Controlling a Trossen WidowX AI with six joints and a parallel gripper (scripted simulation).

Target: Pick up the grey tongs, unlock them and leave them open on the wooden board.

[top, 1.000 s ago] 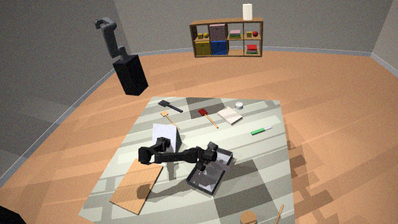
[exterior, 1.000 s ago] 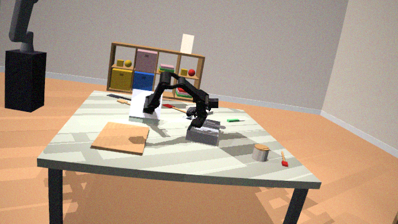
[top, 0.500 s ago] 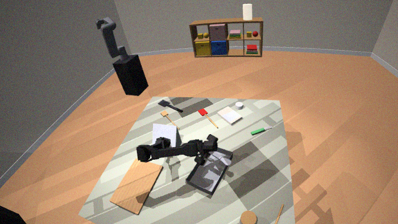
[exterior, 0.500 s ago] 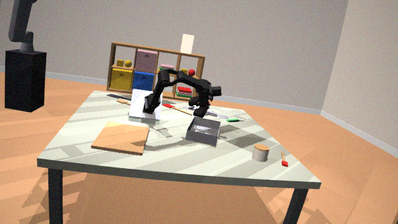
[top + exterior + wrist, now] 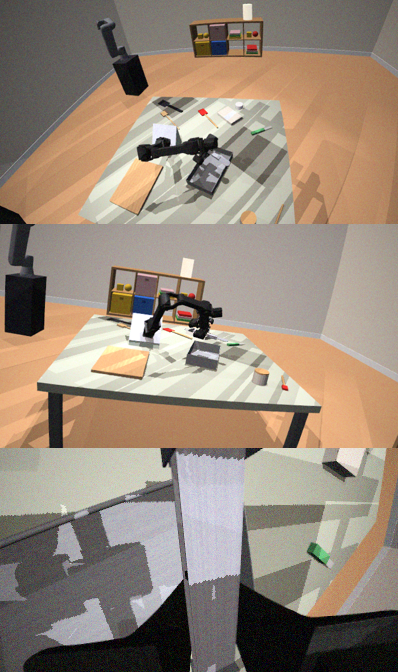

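Note:
The grey tongs (image 5: 226,162) (image 5: 218,337) (image 5: 212,523) are held a little above the roasting tin (image 5: 199,188) (image 5: 202,362) (image 5: 30,532). They lie about level in the exterior view, and their far part sticks out past the gripper over the tin's right side. My gripper (image 5: 201,160) (image 5: 200,335) (image 5: 204,581) is shut on the tongs, one black finger on each side of the grey body. Their arms look pressed together; the lock is not clear to see. The wooden board (image 5: 137,185) (image 5: 122,361) lies flat to the left of the tin, with nothing on it.
A white slanted panel (image 5: 164,132) (image 5: 142,327) stands behind the board, near the arm's base. A green-handled tool (image 5: 258,131) (image 5: 233,344) (image 5: 319,553) lies right of the tin. A lidded jar (image 5: 248,217) (image 5: 260,378) stands at the front right. A red spatula (image 5: 203,112) (image 5: 168,330) lies behind.

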